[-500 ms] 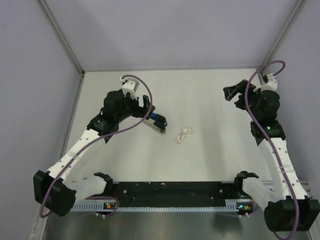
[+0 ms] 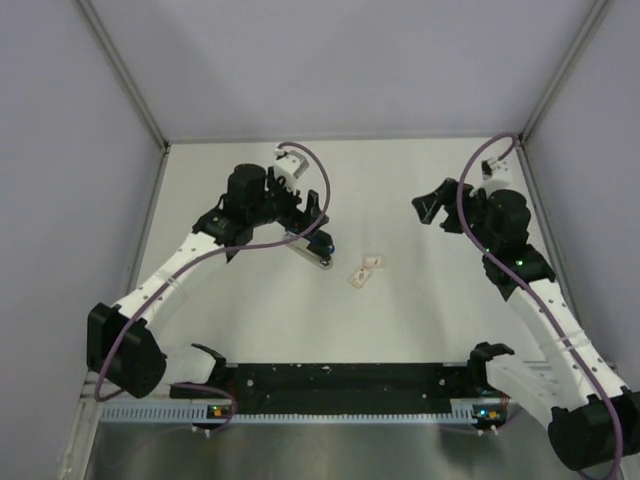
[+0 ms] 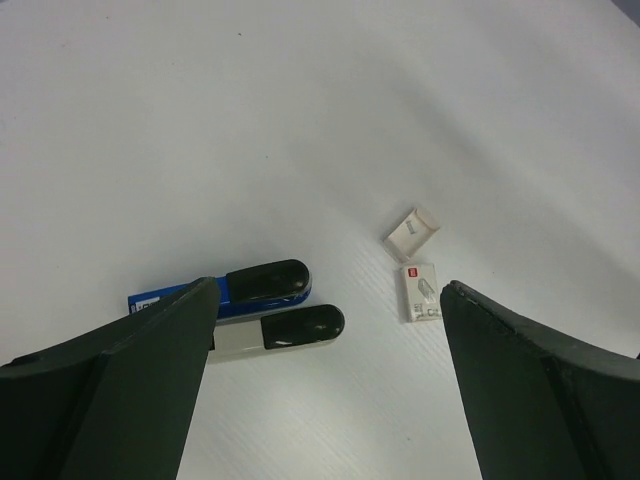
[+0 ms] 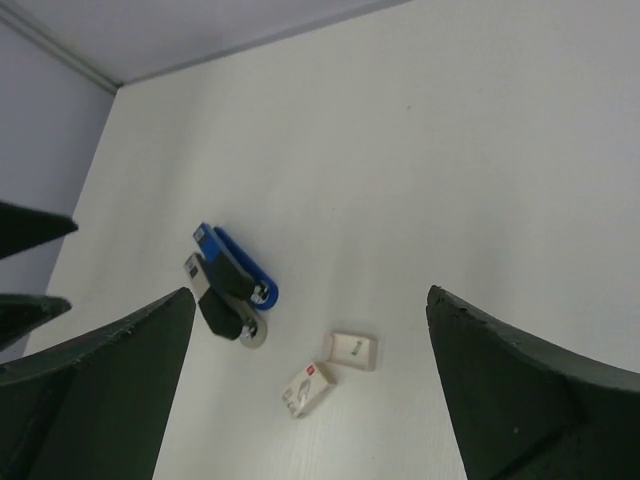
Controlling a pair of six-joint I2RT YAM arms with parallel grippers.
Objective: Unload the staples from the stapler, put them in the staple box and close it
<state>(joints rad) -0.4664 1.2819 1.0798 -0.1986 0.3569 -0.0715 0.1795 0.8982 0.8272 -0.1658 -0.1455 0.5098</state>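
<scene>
Looks like lining up a grab: left hand [image 3: 328, 290] wide over slim blue black-ended stapler [image 3: 250, 285] mid-worktop [image 2: 420, 300], right hand [image 4: 308, 295] wide, empty.

Stapler [image 3: 265, 283] rear end is hidden behind one finger of the left gripper [image 3: 328, 287]; print on the small white box [image 3: 421, 293] beside the opposite finger is illegible.

The stapler [image 2: 317, 250] lies mid-bench [image 2: 400, 320], under the left tool [image 3: 330, 288].
To its right lie a near box [image 2: 359, 277] and, just behind, a far box [image 2: 374, 263]; the right tool [image 2: 431, 206] hangs farther right and back.
</scene>
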